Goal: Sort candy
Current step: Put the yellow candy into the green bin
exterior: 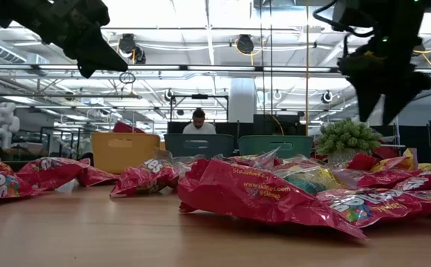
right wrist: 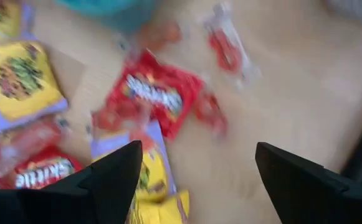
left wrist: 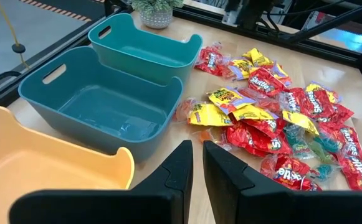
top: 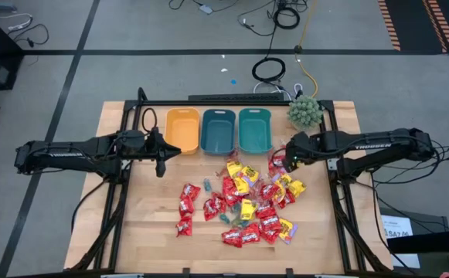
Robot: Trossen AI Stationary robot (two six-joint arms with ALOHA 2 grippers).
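Note:
The candy (top: 247, 201) lies in a loose pile on the wooden table's middle and right: red packets, yellow packets and small clear wrapped pieces (left wrist: 274, 106). My right gripper (top: 290, 158) hangs open above the pile's far right part, fingers pointing down over a red packet (right wrist: 152, 93), with nothing between them (right wrist: 199, 149). My left gripper (top: 161, 166) waits in the air at the left, in front of the orange bin (top: 182, 130). Its fingers (left wrist: 198, 146) are shut, with only a thin gap, and hold nothing.
An orange bin and two teal bins (top: 218, 130) (top: 254, 130) stand in a row along the far edge. Something small and clear (left wrist: 134, 127) lies in the middle bin. A green spiky plant (top: 304, 112) stands at the far right. A person (exterior: 198, 122) sits beyond the table.

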